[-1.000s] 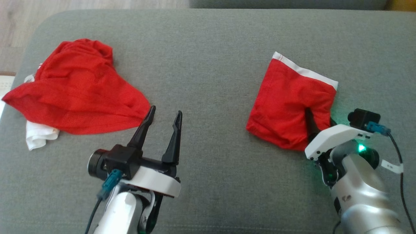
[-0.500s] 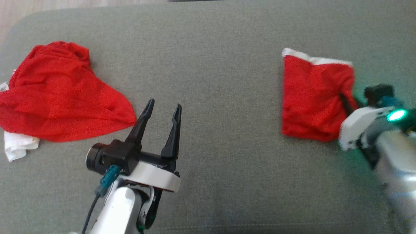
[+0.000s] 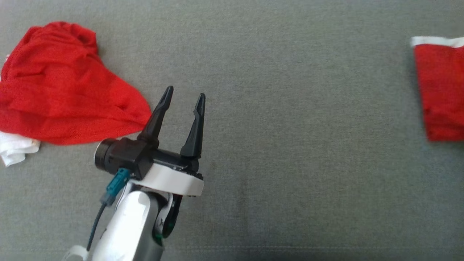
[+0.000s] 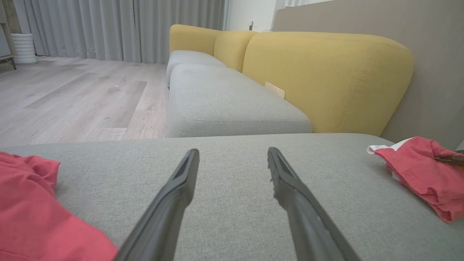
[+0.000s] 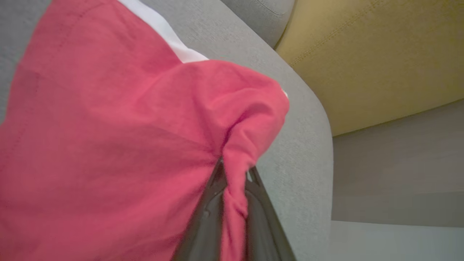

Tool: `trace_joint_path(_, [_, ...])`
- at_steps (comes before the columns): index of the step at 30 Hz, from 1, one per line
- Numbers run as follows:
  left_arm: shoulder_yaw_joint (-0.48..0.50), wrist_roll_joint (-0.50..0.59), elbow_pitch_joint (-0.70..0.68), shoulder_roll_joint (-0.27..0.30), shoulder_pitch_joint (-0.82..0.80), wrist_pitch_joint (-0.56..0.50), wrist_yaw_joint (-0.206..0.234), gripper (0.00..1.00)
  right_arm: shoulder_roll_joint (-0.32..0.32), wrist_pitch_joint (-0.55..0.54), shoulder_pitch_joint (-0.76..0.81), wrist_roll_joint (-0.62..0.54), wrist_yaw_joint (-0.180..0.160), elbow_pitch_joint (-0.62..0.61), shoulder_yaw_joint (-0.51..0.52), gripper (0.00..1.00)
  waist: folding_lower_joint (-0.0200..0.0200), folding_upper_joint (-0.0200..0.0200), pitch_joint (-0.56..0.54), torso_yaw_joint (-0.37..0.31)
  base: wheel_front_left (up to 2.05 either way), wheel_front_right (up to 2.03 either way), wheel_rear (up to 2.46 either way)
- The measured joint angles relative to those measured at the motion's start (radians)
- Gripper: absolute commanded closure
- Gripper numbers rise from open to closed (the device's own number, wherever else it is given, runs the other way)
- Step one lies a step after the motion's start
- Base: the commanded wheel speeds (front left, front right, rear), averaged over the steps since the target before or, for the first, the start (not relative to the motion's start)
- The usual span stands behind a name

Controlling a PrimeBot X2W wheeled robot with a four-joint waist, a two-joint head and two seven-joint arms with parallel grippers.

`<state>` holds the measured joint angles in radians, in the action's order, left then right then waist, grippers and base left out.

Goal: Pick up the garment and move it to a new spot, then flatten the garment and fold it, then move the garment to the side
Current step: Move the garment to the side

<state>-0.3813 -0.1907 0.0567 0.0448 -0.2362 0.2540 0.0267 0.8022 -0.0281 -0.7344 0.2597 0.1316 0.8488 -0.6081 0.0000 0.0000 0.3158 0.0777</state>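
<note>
Grey sofa cushion (image 3: 290,152) spreads across my head view; my left gripper (image 3: 185,92) rises from the lower left on its pale forearm, wrist canted a little to the right, both dark fingers spread wide with nothing between them, pointing up-frame just beside the tip of a crumpled red garment (image 3: 61,87) at upper left, which lies over a white cloth (image 3: 14,152); the folded red garment (image 3: 440,94), white band uppermost, sits at the right edge of the frame; on the right wrist view my right gripper (image 5: 235,168) pinches a bunched fold of its edge, close to the cushion's rim, a yellow backrest (image 5: 380,54) beyond.
</note>
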Motion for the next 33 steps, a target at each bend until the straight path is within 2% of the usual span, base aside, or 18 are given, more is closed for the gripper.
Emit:
trace_joint_path(4, [0.001, 0.000, -0.004, -0.001, -0.014, 0.000, 0.001, 0.00, 0.042, -0.008, -0.019, -0.006, 0.000, 0.018, 0.017, 1.00, 0.0000, 0.0000, 0.021, 0.015, 0.00, 0.00, 0.00])
trace_joint_path(13, [0.007, 0.000, -0.009, -0.001, -0.016, 0.000, 0.000, 0.00, 0.044, -0.062, -0.047, -0.088, 0.000, 0.100, 0.160, 1.00, 0.0000, 0.0000, 0.047, 0.016, 0.00, 0.00, 0.00])
trace_joint_path(17, [0.007, 0.000, -0.009, -0.002, -0.022, 0.000, 0.000, 0.00, 0.014, -0.069, -0.053, -0.122, 0.000, 0.110, 0.225, 1.00, 0.0000, 0.0000, 0.048, 0.011, 0.00, 0.00, 0.00])
trace_joint_path(18, [0.007, 0.000, -0.008, -0.002, -0.024, 0.000, 0.000, 0.00, 0.004, -0.069, -0.053, -0.134, 0.000, 0.112, 0.245, 0.69, 0.0001, 0.0000, 0.047, 0.010, 0.00, 0.00, 0.00])
trace_joint_path(19, [0.007, 0.000, -0.007, -0.002, -0.025, 0.000, 0.000, 0.00, -0.005, -0.069, -0.053, -0.146, 0.000, 0.116, 0.266, 0.00, 0.0001, 0.0000, 0.045, 0.008, 0.00, 0.00, 0.00])
trace_joint_path(22, [0.008, 0.000, -0.001, -0.002, -0.026, 0.000, 0.000, 0.00, -0.036, -0.068, -0.053, -0.162, 0.000, 0.117, 0.336, 0.00, 0.0000, 0.0000, 0.031, 0.004, 0.00, 0.00, 0.00])
trace_joint_path(27, [0.010, 0.000, 0.012, -0.002, -0.024, 0.000, 0.000, 0.00, -0.083, -0.057, -0.050, -0.217, 0.000, 0.084, 0.395, 0.00, 0.0000, 0.0000, 0.002, -0.002, 0.00, 0.00, 0.00])
trace_joint_path(30, [0.018, 0.000, 0.012, -0.002, -0.014, 0.000, 0.000, 0.00, -0.182, -0.021, -0.038, -0.222, 0.000, 0.011, 0.489, 0.00, 0.0000, 0.0000, -0.038, -0.012, 0.00, 0.00, 0.00])
trace_joint_path(33, [0.030, 0.000, 0.013, -0.002, 0.000, 0.000, 0.001, 0.00, -0.291, -0.003, -0.006, -0.220, 0.000, -0.074, 0.515, 0.00, 0.0000, 0.0000, -0.073, -0.023, 0.00, 0.00, 0.00])
